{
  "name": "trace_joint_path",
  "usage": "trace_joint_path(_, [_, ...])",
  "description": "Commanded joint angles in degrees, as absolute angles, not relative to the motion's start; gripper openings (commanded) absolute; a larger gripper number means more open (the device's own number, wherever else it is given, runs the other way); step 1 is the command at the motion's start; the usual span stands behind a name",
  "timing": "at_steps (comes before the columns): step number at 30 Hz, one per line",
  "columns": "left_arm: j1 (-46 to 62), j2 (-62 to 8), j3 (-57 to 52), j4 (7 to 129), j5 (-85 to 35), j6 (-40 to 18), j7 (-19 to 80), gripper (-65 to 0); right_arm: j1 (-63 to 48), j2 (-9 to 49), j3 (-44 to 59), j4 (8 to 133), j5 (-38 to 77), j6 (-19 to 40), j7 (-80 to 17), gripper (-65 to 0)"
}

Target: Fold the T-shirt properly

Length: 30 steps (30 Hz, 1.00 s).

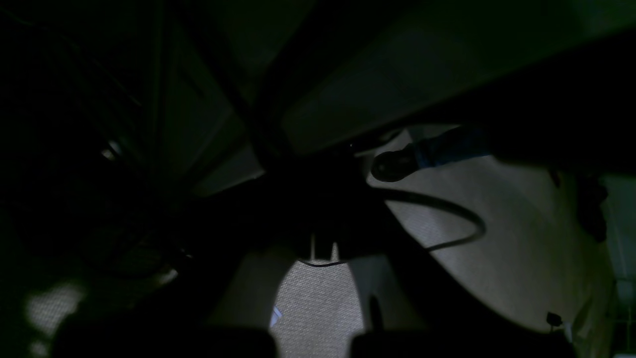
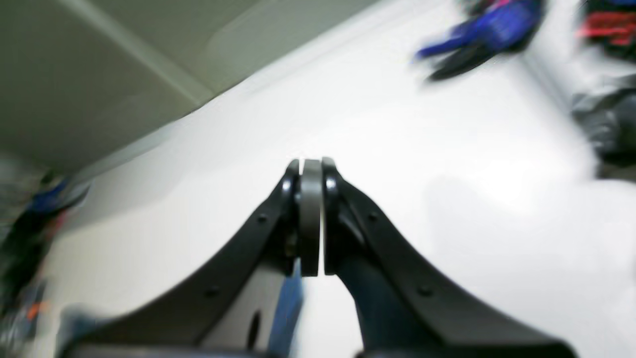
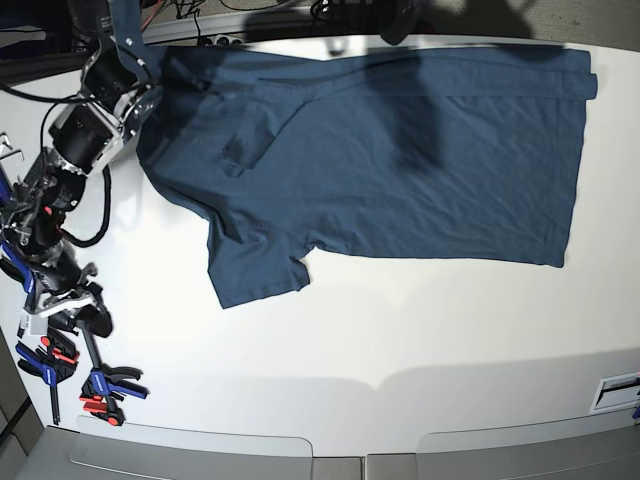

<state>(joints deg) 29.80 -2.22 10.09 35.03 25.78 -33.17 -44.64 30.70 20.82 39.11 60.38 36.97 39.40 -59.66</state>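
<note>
Fingers (image 2: pixel 310 219) of the right gripper (image 2: pixel 311 268) are pressed together, a strip of blue cloth showing just beneath them, apparently holding nothing. Its arm (image 3: pixel 95 130) reaches in from the table's (image 3: pixel 400 340) corner. Spread across the table's far half, the shirt shows one sleeve already turned in. The left gripper, lost in a dark view, is clenched; what it grips, if anything, cannot be told. Likely next: moving the empty right gripper on, leaving the shirt as it lies.

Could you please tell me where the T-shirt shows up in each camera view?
Base: T-shirt spread over the picture's upper half.
Right wrist: blue strip under the shut right pincer.
Left wrist: too dark to tell.
Shared landmark: white table.
</note>
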Motion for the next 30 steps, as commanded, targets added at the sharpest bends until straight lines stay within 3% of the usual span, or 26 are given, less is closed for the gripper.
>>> trace_joint_path(1, [30.44,-1.28,10.59,35.59,25.67,-35.16,-48.56,-65.0,32.69,21.89,39.05,61.43,41.50,40.00,-61.60,-65.0])
trace_joint_path(4, [30.44,-1.28,10.59,35.59,25.67,-35.16,-48.56,-65.0,32.69,21.87,39.05,61.43,48.45,40.00,-73.06,-65.0])
trace_joint_path(8, [30.44,-1.30,10.59,35.59,25.69,-35.16,-48.56,-65.0,32.69,21.89,39.05,61.43,55.75,40.00,-78.11,-65.0])
trace_joint_path(19, [30.44,-1.30,10.59,35.59,25.67,-35.16,-48.56,-65.0,32.71,21.89,39.05,61.43,84.55,40.00,-80.00,-65.0])
trace_joint_path(25, [30.41,-1.30,10.59,35.59,25.69,-35.16,-48.56,-65.0,32.73,21.89,39.05,61.43,85.00,40.00,-79.53,-65.0])
trace_joint_path(30, [30.44,-1.30,10.59,35.59,25.69,-35.16,-48.56,-65.0,33.32,21.89,39.05,61.43,85.00,40.00,-71.44,-65.0])
